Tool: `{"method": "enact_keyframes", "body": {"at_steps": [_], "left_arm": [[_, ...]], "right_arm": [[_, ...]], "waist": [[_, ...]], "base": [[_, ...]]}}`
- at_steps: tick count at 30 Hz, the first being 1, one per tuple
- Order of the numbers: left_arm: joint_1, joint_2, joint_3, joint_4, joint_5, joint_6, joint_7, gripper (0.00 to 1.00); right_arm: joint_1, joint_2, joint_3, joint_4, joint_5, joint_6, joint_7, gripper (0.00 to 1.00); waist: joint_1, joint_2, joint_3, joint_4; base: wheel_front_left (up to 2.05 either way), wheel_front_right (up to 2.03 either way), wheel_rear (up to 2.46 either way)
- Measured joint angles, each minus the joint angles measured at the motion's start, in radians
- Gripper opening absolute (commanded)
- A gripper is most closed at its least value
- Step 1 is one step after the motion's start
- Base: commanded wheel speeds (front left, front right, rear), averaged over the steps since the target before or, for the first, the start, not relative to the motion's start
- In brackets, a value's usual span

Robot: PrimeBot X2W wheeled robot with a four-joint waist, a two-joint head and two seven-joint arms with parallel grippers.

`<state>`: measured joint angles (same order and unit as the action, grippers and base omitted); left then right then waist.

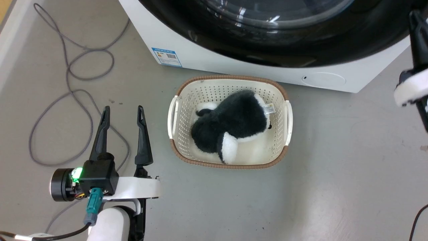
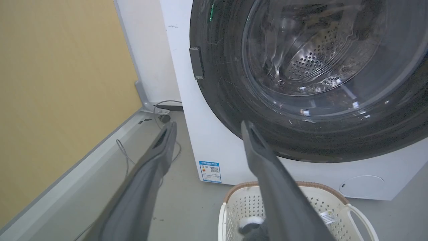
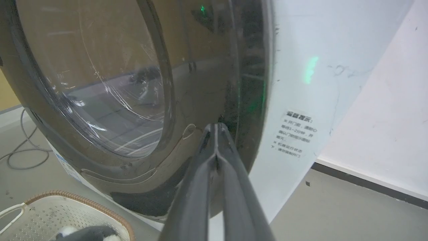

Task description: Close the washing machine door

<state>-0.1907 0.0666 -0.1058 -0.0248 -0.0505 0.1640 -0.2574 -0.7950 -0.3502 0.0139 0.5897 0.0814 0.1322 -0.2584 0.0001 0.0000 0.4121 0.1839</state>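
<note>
Looking down from the head camera, we found the washing machine (image 1: 234, 65) at the top of the frame, its door (image 1: 284, 43) showing as a wide glossy black rim over the white front. A blue sticker (image 1: 166, 57) and a round cap (image 1: 323, 79) sat low on that front. A cream basket (image 1: 234, 79) stood on the grey floor just before the machine, with a black-and-white plush toy (image 1: 234, 127) inside. The left gripper (image 1: 123, 107) hovered left of the basket, fingers spread wide and empty. The right gripper (image 1: 414, 20) showed at the right edge, beside the door rim. A grey cable (image 1: 67, 100) lay looped on the floor.

From the left wrist, we recorded the left gripper (image 2: 209, 124) gaping wide, well short of the door (image 2: 227, 97). The rim lay against the white front, a small black tab (image 2: 196, 63) on its left side, and the steel drum (image 2: 314, 57) showed through the glass.

From the right wrist, we noted the right gripper (image 3: 215, 127) pinched together with nothing between its fingers, tips at the outer edge of the door (image 3: 200, 67). We could not tell whether they touched it. A printed label (image 3: 296, 134) sat on the white front beside the rim.
</note>
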Motion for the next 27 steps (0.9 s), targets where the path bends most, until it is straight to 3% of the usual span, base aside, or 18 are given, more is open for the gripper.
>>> {"method": "enact_keyframes", "body": {"at_steps": [10,15,27], "left_arm": [[-0.018,-0.007,-0.001,0.003,0.007,-0.009,0.0,1.0],[-0.018,-0.009,0.004,0.009,0.007,-0.008,0.0,1.0],[0.046,-0.006,0.043,0.035,0.014,-0.01,0.0,1.0]], "right_arm": [[-0.116,0.001,-0.03,0.144,-0.031,0.001,0.0,0.0],[-0.116,0.017,-0.057,0.144,-0.056,0.0,0.0,0.0],[0.158,0.124,-0.099,-0.24,-0.065,-0.001,0.0,0.0]], "waist": [[0.0,0.0,0.011,0.013],[0.0,0.0,-0.006,0.01],[-0.0001,0.0,-0.139,-0.044]], "base": [[0.0,0.0,0.0],[0.0,0.0,0.0],[0.0,0.0,0.0]]}}
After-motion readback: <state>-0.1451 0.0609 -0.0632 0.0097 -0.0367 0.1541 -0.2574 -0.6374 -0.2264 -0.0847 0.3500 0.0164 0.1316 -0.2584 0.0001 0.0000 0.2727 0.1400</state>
